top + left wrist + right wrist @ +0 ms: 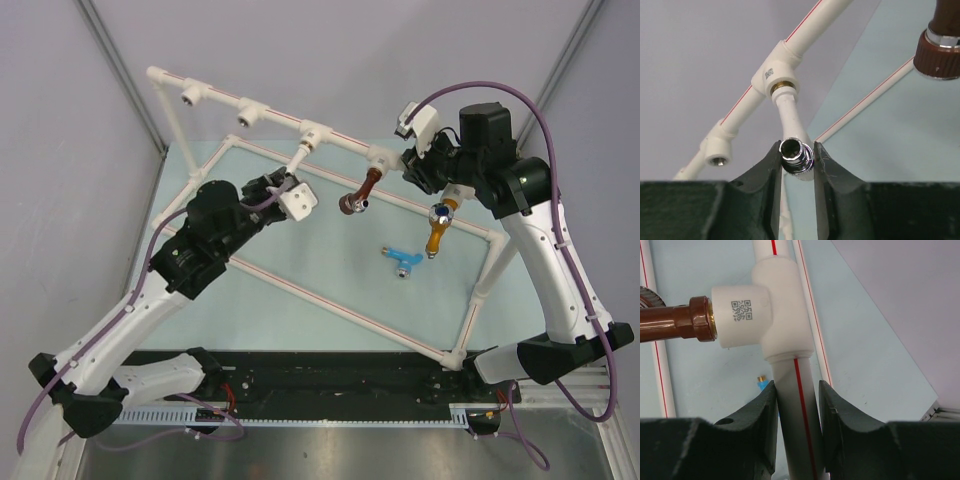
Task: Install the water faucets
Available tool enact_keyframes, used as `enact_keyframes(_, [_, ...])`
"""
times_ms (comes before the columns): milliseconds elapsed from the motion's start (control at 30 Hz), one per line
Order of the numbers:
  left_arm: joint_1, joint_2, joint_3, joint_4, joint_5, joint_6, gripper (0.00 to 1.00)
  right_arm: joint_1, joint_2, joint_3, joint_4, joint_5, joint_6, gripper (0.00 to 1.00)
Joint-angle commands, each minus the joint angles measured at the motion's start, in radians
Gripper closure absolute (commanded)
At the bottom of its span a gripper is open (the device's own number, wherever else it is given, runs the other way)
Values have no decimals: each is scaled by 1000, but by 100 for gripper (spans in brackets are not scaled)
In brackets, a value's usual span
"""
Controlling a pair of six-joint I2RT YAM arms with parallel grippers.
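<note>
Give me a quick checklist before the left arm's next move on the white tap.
1. Left fingers grip the white tap's metal end: ok.
2. White tap fully screwed into its socket: cannot tell.
3. Right fingers closed around the pipe: ok.
4. Brown tap in its own socket: ok.
5. Blue tap and orange tap installed: not ok, only the orange tap is in a socket.
6. Empty socket for the next tap: ok.

Black QR code on the side of the white tee socket (742, 310) holding the brown faucet (675, 320), small grey printed mark on second tee socket (769, 73), unreadable, no legible words or numbers
</note>
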Motion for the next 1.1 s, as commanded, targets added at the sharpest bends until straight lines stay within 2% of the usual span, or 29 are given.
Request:
enact_keyframes(0, [-27,15,13,-113,-131,245,68,-2,13,-5,-6,77,93,100])
enact_keyframes(100, [-27,-6,22,-96,-102,227,40,-2,15,-5,-7,82,93,100])
enact_keyframes(133, [-28,-28,23,-77,-90,214,26,-3,13,-5,-6,82,93,100])
enact_keyframes(200, [-28,-51,22,-44,-44,170,14,-5,15,-6,-7,83,93,100])
enact_keyframes(333, [-27,-105,10,42,-20,40,1,-3,19,-6,-7,87,95,100])
enact_keyframes(467, [-28,-140,34,74,-23,-265,0,-2,16,-6,-9,88,95,100])
enact_keyframes(600, [-27,-160,63,89,-109,-597,0,-3,18,-9,-10,90,96,100])
enact_keyframes(633, [-18,-165,63,88,-161,-729,0,-3,19,-9,-10,88,96,100])
enact_keyframes(700, [-3,-187,50,77,-201,-894,0,-2,21,-9,-9,87,98,100])
enact_keyframes(733, [26,-197,42,73,-203,-1042,0,-3,22,-9,-9,85,98,100])
enact_keyframes(933, [151,-264,-96,66,-133,-1589,3,1,18,-12,-4,84,98,100])
enact_keyframes(1067, [214,-264,-183,129,-7,-1833,4,3,10,-21,1,82,96,100])
